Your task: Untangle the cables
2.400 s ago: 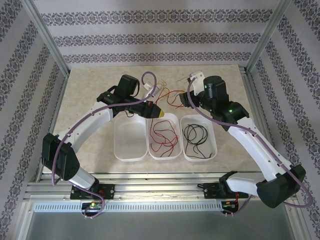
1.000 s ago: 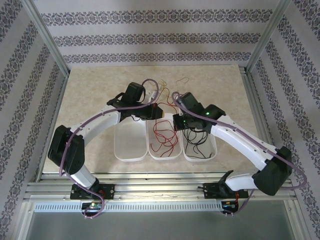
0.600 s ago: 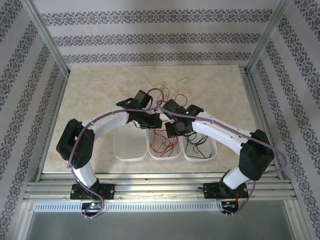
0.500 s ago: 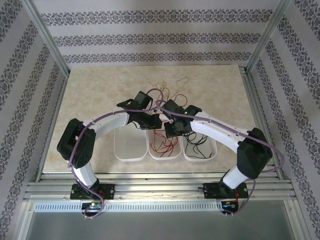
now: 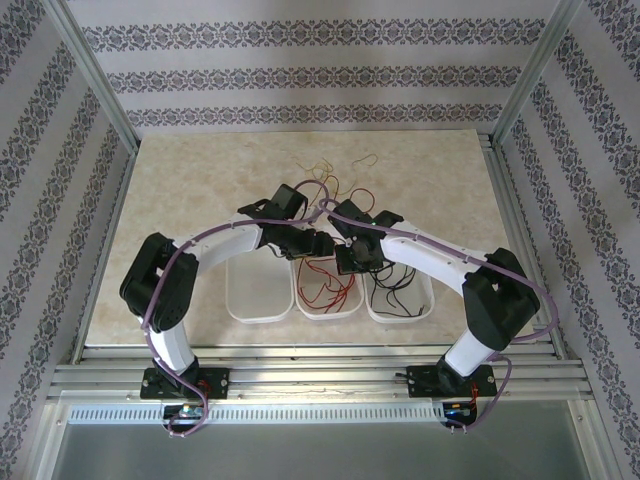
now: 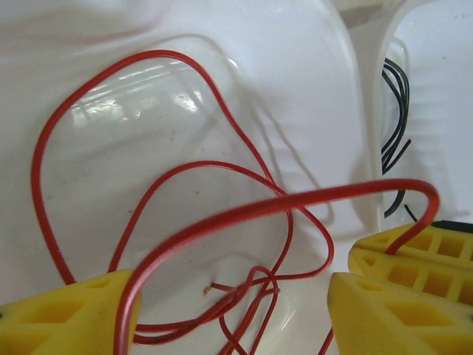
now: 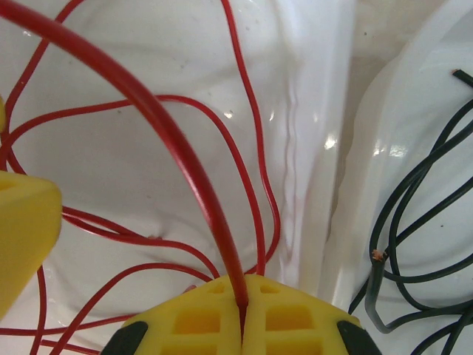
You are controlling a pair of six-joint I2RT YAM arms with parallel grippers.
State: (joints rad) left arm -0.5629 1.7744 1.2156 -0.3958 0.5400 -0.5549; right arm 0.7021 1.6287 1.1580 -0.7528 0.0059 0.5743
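Three white trays stand in a row. Right gripper is pinched on one red cable over the middle tray. Left gripper is spread beside that strand. More red cables lie inside, number unclear. Black cables lie in the right tray.

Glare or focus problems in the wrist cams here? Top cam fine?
Left wrist: bright glare on the middle tray's floor; the near red cable and the left gripper look soft. Right wrist: small glints on the tray wall; red cable blurs near the right gripper, black cables sharper. Top external: even light, sharp.
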